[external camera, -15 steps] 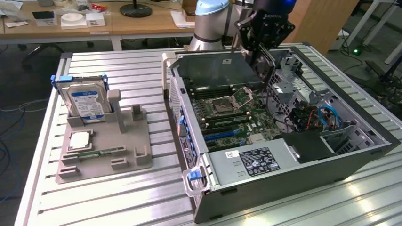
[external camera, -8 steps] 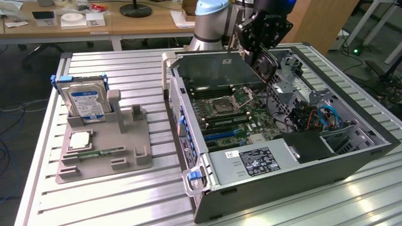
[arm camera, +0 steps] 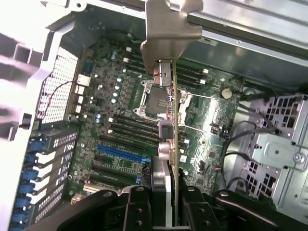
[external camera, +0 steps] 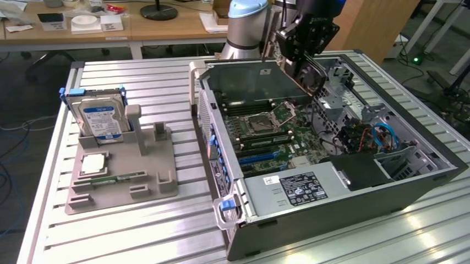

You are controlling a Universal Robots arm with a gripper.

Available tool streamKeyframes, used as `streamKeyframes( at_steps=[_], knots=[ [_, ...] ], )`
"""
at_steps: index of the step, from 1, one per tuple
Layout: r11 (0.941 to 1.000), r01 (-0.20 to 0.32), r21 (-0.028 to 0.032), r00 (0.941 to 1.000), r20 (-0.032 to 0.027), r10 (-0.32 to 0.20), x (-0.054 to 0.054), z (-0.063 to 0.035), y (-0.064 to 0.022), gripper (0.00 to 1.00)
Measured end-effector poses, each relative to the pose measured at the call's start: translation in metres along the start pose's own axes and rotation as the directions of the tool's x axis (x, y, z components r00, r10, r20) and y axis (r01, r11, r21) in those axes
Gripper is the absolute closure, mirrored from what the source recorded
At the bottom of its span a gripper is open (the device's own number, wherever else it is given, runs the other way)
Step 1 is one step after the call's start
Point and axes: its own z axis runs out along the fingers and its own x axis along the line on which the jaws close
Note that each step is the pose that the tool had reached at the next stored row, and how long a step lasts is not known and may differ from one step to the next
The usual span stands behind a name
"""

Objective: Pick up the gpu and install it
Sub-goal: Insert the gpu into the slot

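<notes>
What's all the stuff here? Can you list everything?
computer case: one, dark grey, open on the table
circuit board: one, green, inside the case
hard drive: one, silver with blue-white label, upright in the holder
holder: one, grey, exterior view's left of the case
chip: one, silvery, on the holder
memory stick: one, green, lying on the holder
table: one, silver, under everything
graphics card: one, dark with silver bracket, held over the circuit board
end effector: one, black, shut on the graphics card
arm: one, silver-blue, above the case

Exterior view: high, oblique, mid-range, down over tabletop point(external camera: 132, 231) and open computer case point(external camera: 353, 203). Wrist view: close, down along gpu point(arm camera: 166, 48) into case. Shared: motherboard point(external camera: 276, 135).
</notes>
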Motion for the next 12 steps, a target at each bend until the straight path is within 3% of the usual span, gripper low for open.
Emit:
streamKeyframes(
  at_steps=[5, 12],
  knots=[
    [0.9978, 0.066, 0.0002, 0.9978, -0.0014, -0.066, 0.001, 0.0003, 0.0003, 0.72],
    [0.9871, 0.16, 0.0001, 0.9871, -0.0034, -0.16, 0.0019, 0.0006, 0.0005, 0.72]
  ],
)
